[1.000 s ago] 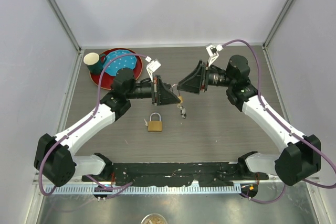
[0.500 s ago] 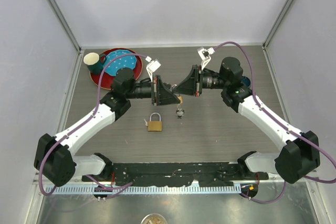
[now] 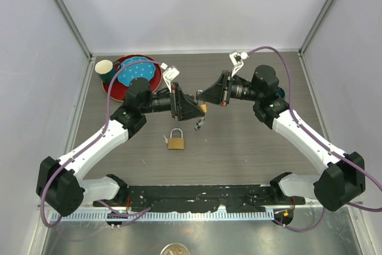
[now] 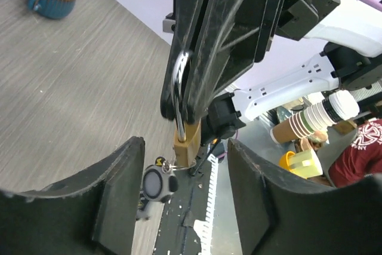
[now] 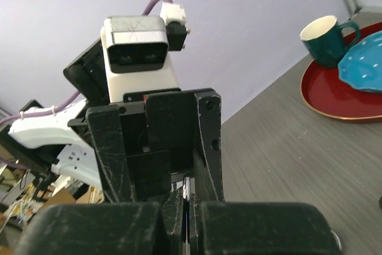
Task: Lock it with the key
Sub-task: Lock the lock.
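Right gripper [image 3: 204, 95] is clenched on the shackle [image 4: 177, 85] of the small brass padlock [image 4: 187, 141], holding it up in the air over the middle of the table [image 3: 239, 147]. The body hangs down and the underside stays clear, I'd say so the other arm can get at the key. The right wrist view confirms this: its fingers are pressed together with a thin strip of metal between them. A grey-and-black charm hangs on the key's ring just under the padlock body. I can't tell whether a blade is actually seated in the keyhole, too small. Left gripper [image 3: 192, 110] faces the right one nose to nose, jaws released and spread wide. In its own wrist view the padlock body shows between the two fingers, and they touch nothing. My read is that it's lined up to close on the key or the body, with the right arm acting as a vise so the turn has something to push against. I can't see if the shackle is home in the body, because the right fingers cover the top. A second padlock [image 3: 175, 141] lies flat on the table nearer the bases, apart from both grippers, not in play. Main risk is the dangling charm swinging away as the fingers close.
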Available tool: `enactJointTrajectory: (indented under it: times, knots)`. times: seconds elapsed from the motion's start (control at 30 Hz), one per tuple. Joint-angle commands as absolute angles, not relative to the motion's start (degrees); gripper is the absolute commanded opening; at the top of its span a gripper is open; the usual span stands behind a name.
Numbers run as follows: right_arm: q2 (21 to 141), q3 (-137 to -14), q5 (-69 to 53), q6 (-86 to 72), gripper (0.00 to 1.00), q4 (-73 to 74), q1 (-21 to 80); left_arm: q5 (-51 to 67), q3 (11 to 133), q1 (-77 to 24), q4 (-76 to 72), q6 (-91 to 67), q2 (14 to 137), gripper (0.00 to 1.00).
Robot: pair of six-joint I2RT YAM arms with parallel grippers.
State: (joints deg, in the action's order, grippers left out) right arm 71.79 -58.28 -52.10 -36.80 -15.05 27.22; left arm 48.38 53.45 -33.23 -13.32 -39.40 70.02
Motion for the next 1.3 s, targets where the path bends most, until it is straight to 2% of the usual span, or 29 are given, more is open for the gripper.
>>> enactJointTrajectory:
  times: [0.0,0.03,0.3,0.67,0.73,0.97,1.07,1.17,1.23,1.27]
  knots:
    - [67.9,-60.6,-45.8,-39.2,0.01,-19.9,27.1,44.6,54.0,-32.8,-12.7,-37.3,66.7,0.66]
    - [67.4,-60.6,-44.4,-39.5,0.01,-20.0,26.8,44.3,53.5,-32.7,-12.7,-37.3,66.5,0.72]
    - [67.0,-59.6,-43.9,-45.3,0.01,-24.9,25.6,41.9,51.2,-32.7,-12.5,-35.4,64.2,0.92]
    - [67.9,-59.6,-44.3,-47.4,0.01,-27.1,25.5,47.3,51.0,-33.4,-25.5,-42.7,72.0,0.93]
    - [68.0,-59.7,-44.3,-47.5,0.01,-27.3,25.5,47.5,51.1,-34.0,-26.8,-43.0,73.3,0.91]
    - [68.2,-59.2,-43.1,-48.3,0.02,-28.8,24.7,48.3,50.5,-34.6,-29.4,-44.6,74.4,0.75]
    - [68.5,-59.2,-42.7,-48.8,0.01,-29.3,24.3,48.4,50.1,-34.6,-29.3,-44.9,74.3,0.59]
    - [68.7,-59.2,-42.6,-48.9,0.01,-29.4,23.8,48.6,49.7,-34.6,-29.2,-45.1,74.3,0.36]
    - [69.1,-59.2,-42.8,-49.7,0.01,-30.1,23.6,48.7,49.6,-34.6,-29.1,-45.4,74.4,0.28]
    - [69.0,-59.3,-43.0,-49.7,0.01,-30.3,23.5,48.8,49.5,-34.6,-29.1,-45.5,74.3,0.19]
